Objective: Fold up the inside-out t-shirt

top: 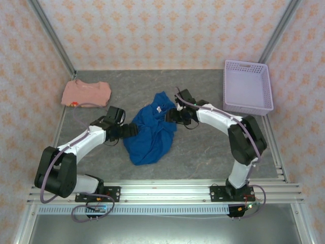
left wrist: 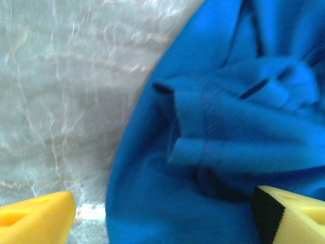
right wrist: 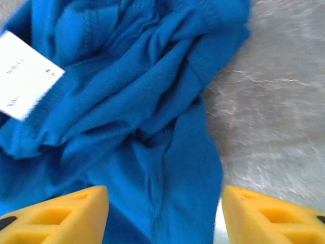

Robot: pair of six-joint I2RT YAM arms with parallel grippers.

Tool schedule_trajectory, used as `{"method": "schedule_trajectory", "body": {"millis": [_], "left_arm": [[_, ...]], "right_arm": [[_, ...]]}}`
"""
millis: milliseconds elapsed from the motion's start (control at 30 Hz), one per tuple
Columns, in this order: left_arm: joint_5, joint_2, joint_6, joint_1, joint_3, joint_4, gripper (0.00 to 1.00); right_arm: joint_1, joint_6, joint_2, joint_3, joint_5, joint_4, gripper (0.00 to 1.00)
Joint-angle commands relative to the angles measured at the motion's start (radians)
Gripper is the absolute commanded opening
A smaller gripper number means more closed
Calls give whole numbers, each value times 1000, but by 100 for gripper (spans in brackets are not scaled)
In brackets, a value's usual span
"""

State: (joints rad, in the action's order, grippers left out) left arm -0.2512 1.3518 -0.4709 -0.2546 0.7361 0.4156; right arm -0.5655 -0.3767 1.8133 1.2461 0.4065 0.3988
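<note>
The inside-out t-shirt (top: 150, 133) is royal blue, soft knit cotton, bunched into a crumpled heap at the middle of the table, slightly left of centre, with its longer end trailing toward the near edge. The table (top: 208, 152) is grey with a pale marbled veining, glossy under the wrist cameras. The left arm (top: 81, 142) reaches in from the near-left corner, elbow low and forearm angled toward the heap's left side. The right arm (top: 223, 119) bends up from the near-right, then stretches leftward to the heap's far-right edge. A lavender plastic basket (top: 248, 108) with lattice walls sits at the far-right corner. A salmon-pink shirt (top: 86, 93) lies folded flat at the far-left corner.

Down at the cloth now: the left gripper (left wrist: 163, 203) has its yellow fingers spread wide, one over bare table and one over blue fabric, holding nothing. A rolled hem (left wrist: 208, 132) with a visible stitch line lies ahead of it. The right gripper (right wrist: 163, 203) is parted too, with a ridge of blue folds in the gap, not pinched. A white care label (right wrist: 25, 76) with faint print shows at the seam.
</note>
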Motion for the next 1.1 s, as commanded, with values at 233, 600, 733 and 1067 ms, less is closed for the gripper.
{"method": "schedule_trajectory", "body": {"millis": [233,600,733,1067], "left_arm": [[-81,54,-39,1,115,-165,9],[42,-423,-96,2,325,-258,0],[-18,-368,-118,-4,360,-230,13],[183,-350,-40,-16,344,-14,53]], "right_arm": [[53,-2,-105,32,39,-71,0],[118,80,-659,144,-28,-250,0],[110,53,-549,337,91,-153,0],[-49,127,-314,517,208,155,0]]}}
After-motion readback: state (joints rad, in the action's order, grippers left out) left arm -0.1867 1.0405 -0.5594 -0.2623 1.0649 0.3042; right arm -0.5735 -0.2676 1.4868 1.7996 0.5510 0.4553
